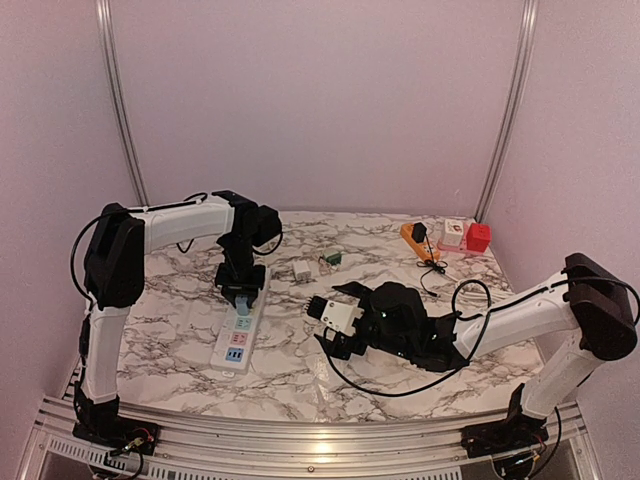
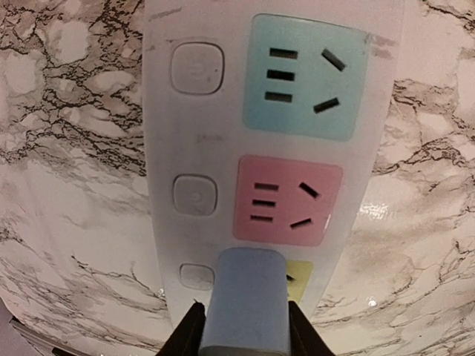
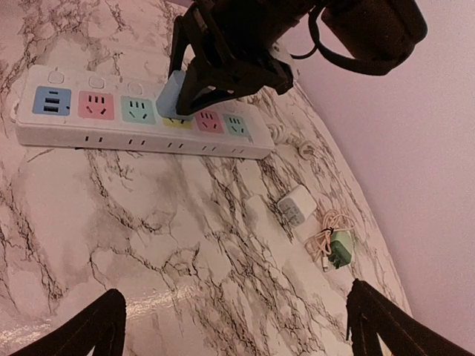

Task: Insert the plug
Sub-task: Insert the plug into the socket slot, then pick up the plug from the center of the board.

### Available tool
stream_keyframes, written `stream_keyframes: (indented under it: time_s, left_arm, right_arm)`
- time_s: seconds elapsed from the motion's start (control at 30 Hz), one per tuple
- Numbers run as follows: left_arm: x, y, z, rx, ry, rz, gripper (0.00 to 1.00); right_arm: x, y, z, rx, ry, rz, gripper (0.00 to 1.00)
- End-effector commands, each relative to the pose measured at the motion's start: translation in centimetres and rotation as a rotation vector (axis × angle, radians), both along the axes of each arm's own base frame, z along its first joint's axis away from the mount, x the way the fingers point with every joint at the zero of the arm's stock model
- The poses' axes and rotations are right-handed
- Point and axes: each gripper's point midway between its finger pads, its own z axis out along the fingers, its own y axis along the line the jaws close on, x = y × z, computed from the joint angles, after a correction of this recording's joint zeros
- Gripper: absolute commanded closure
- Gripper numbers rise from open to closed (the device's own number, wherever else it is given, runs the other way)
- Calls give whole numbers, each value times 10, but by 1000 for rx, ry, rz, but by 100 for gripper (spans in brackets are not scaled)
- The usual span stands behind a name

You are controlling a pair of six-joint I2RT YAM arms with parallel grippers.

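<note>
Evidently the blue plug (image 2: 249,297) is at its target: it sits over the yellow socket (image 2: 299,276) of the white power strip (image 2: 200,141), next to the pink socket (image 2: 286,200). The left gripper (image 2: 249,330) is opening around it, one black finger on each side. From the right wrist view the plug body looks slightly tilted against the strip. The prongs are hidden, so I cannot tell whether they have entered the slots. My judgement is that pickup and alignment are done, and that what remains is to finish letting go and press the plug fully home. The right gripper (image 3: 241,326) hangs spread wide over the marble table (image 3: 148,222), holding nothing. A white adapter (image 3: 295,205) and a green charger (image 3: 340,248) lie well apart from the strip.
</note>
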Motion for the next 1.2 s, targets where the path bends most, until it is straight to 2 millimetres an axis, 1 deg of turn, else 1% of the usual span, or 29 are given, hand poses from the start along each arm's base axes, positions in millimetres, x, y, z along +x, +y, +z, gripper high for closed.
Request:
stream_keyframes:
  time_s: [0.0, 0.2, 0.5, 0.6, 0.7, 0.77, 0.83, 0.9, 0.93, 0.97, 1.07, 1.17]
  left_arm:
    - [-3, 16, 13, 39, -5, 20, 66]
    - [-3, 12, 21, 13, -14, 21, 62]
    - [0, 7, 39, -35, -47, 26, 55]
    - [0, 4, 49, -59, -67, 28, 54]
    - [3, 1, 63, -88, -97, 28, 53]
    - [6, -2, 75, -109, -128, 25, 50]
    - [10, -3, 88, -129, -165, 26, 48]
    - [14, -4, 101, -143, -203, 23, 42]
    - [16, -3, 108, -151, -226, 25, 39]
    - [18, -3, 115, -158, -247, 24, 37]
    - [22, -2, 129, -178, -301, 19, 29]
    - [24, -5, 140, -215, -345, 4, 22]
  right_arm:
    - [0, 4, 11, 42, -9, -4, 2]
    - [-1, 4, 12, 42, -11, -3, 2]
    - [0, 4, 11, 39, -13, -4, 1]
    - [0, 2, 12, 37, -23, -7, 2]
    - [4, -3, 17, 55, -40, -40, 1]
    - [8, -6, 22, 75, -39, -73, 2]
    - [7, -6, 29, 97, -16, -73, 1]
    - [9, -6, 42, 157, 28, -64, 2]
    - [11, -7, 51, 191, 49, -66, 1]
    - [15, -7, 58, 222, 78, -73, 2]
    - [29, -8, 75, 268, 140, -91, 1]
    - [48, -8, 84, 286, 176, -164, 2]
